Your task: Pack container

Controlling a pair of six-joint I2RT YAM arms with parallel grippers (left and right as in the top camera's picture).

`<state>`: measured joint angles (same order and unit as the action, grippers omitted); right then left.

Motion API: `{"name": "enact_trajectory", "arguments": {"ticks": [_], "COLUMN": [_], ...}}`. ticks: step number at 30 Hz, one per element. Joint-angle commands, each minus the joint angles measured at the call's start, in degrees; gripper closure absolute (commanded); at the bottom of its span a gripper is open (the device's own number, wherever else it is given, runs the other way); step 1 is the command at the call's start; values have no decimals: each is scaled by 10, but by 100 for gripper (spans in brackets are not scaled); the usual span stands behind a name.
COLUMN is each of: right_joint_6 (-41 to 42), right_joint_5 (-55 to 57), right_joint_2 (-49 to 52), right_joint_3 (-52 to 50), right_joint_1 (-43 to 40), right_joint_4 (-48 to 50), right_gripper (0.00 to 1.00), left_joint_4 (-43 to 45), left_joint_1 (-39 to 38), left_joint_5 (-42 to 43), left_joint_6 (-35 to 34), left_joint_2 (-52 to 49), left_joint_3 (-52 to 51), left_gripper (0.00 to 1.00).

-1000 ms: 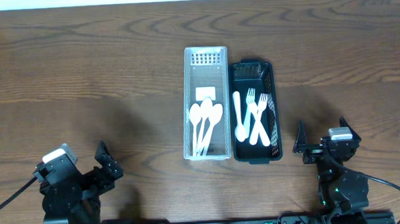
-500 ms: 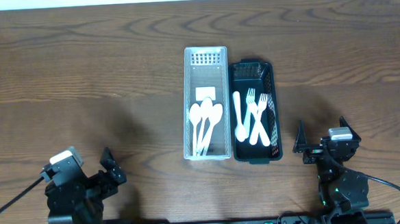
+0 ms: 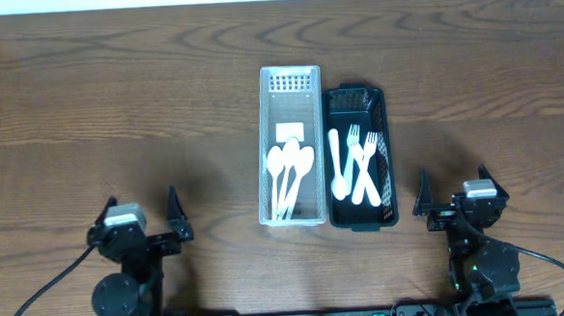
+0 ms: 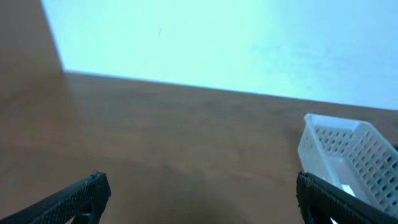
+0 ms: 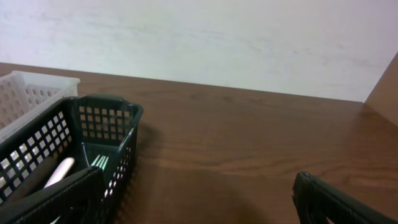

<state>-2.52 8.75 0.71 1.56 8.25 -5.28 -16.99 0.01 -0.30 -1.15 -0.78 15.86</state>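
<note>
Overhead, the white basket (image 3: 290, 99) and the black basket (image 3: 386, 157) stand side by side, touching, at the middle of the desk (image 3: 114, 89). White spoons (image 3: 289, 172) lie in the white one, and forks (image 3: 364, 158) and a single spoon (image 3: 337, 165) lie in the black one. At lower left the left end effector (image 3: 140, 204) and at lower right the right end effector (image 3: 454, 183) are both spread wide, gripping nothing.

The white basket (image 3: 291, 81) and black basket (image 3: 354, 99) look perforated plastic, the table (image 3: 115, 109) matt grained wood.
</note>
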Motion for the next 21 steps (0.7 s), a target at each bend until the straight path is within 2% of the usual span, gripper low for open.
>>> {"name": "enact_trajectory", "arguments": {"ticks": [1,5,8,12,16,21], "right_joint_6": [8,8,8,7,8,8], "right_joint_5": [0,0,0,0,0,0], "right_joint_2": [-4,-4,-4,-4,-4,-4], "right_joint_3": [-4,-4,-4,-4,-4,-4], "right_joint_1": [-5,-5,-5,-5,-5,-5], "right_joint_4": [1,1,2,1,2,1], "right_gripper": [1,1,1,1,1,1], "left_joint_4": [55,146,176,179,131,132], "left_joint_1": [3,3,3,3,3,3], "left_joint_5": [25,33,33,38,40,40], "left_joint_6": [36,59,66,65,65,64], "left_joint_2": [7,7,7,7,7,7], "left_joint_3": [-46,-100,-129,-154,-156,-156], "left_gripper": [2,2,2,2,2,2]}}
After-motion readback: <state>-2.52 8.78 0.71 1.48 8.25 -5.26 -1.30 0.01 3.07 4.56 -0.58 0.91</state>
